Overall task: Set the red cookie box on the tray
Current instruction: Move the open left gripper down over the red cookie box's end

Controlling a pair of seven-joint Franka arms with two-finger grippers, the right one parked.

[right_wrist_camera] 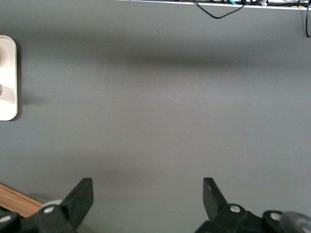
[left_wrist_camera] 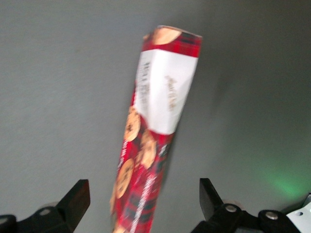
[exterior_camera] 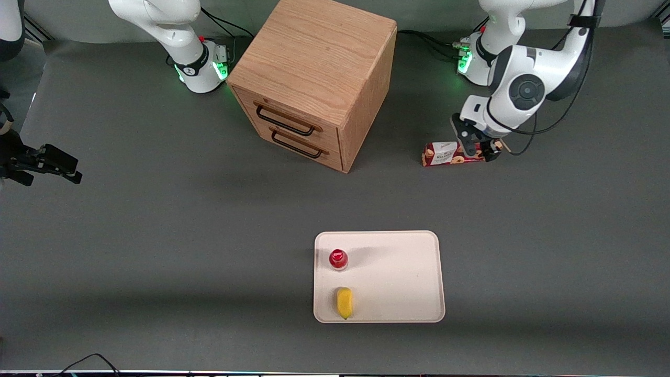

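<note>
The red cookie box lies flat on the grey table toward the working arm's end, beside the wooden cabinet. My left gripper is down over the end of the box that points away from the cabinet. In the left wrist view the gripper is open, with the box running between the two fingers and a gap on each side. The cream-white tray lies nearer to the front camera than the box, well apart from it. Its edge also shows in the right wrist view.
A wooden two-drawer cabinet stands at the back middle. A small red-capped bottle and a yellow fruit-like object sit on the tray, on the side toward the parked arm. Cables trail by the arm bases.
</note>
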